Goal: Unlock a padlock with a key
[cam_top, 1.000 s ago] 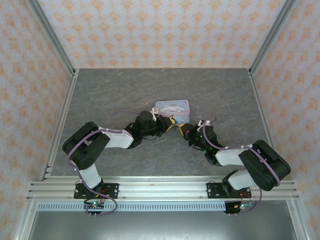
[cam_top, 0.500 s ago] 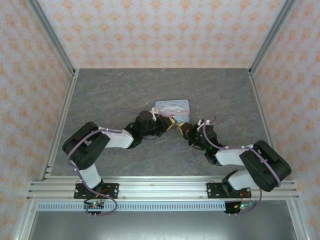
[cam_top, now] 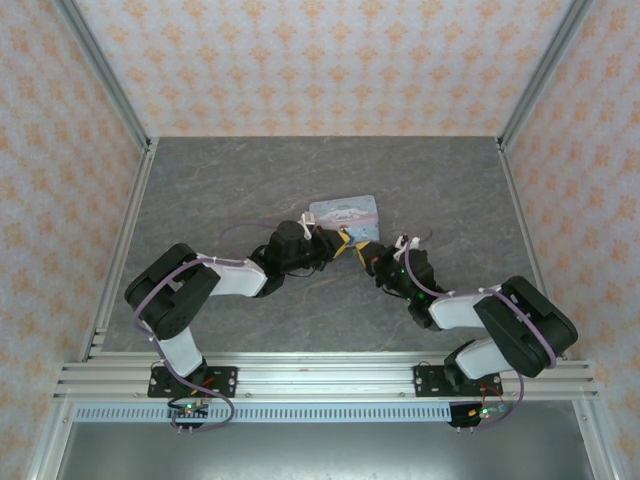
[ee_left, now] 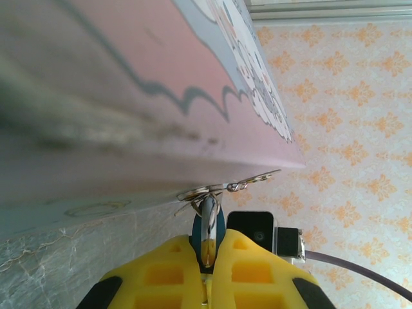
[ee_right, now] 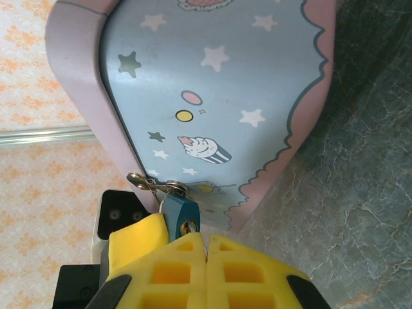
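Padlock [ee_right: 180, 212] lies lengthwise in clamping left claw [ee_left: 207, 248], keyhole end [ee_right: 187, 226] toward closed right claw [ee_right: 207, 244].

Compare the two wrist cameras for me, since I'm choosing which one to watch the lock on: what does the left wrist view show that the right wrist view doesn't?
Left wrist view: the padlock edge-on, nipped in the shut left gripper, beside the pink side of the tin. Right wrist view: the padlock's keyhole face, the tin's starry blue panel, the grey table and the shut right gripper. Shared: the tin, the padlock and the metal hasp at the padlock's top.
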You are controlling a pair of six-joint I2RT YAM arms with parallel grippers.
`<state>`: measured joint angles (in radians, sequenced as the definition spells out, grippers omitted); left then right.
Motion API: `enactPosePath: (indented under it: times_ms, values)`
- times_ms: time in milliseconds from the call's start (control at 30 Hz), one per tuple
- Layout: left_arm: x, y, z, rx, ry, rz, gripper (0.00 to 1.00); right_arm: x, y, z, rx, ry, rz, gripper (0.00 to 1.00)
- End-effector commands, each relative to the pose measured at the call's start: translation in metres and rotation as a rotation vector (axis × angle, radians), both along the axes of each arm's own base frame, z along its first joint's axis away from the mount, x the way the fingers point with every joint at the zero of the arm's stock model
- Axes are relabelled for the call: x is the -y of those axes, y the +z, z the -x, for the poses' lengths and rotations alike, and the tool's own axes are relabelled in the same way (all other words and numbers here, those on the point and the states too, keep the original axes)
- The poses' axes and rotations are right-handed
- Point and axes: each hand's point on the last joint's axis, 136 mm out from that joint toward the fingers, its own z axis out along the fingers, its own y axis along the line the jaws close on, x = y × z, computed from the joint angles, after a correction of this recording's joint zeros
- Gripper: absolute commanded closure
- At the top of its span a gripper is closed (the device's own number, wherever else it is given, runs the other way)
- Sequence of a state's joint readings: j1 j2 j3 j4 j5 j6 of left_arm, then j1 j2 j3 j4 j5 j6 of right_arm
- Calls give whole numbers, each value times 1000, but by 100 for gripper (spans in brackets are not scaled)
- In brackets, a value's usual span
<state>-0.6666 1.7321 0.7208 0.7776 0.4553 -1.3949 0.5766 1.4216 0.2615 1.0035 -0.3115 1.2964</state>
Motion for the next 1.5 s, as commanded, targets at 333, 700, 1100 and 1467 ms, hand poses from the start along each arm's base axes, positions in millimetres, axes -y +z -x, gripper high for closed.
enactPosePath:
  times_ms: [333, 700, 1100, 1467]
  values:
    - [13, 38, 1, 87, -43, 93, 100, -2, 35, -15, 85, 44, -121, 100]
    - [13, 38, 1, 83, -41, 87, 100, -14, 41, -17, 63, 94, -162, 100]
    - [12, 30, 4, 73, -54, 52, 100, -23, 35, -21, 30, 130, -160, 100]
    - [11, 20, 9, 59, -81, -12, 100, -25, 26, -29, 6, 175, -119, 100]
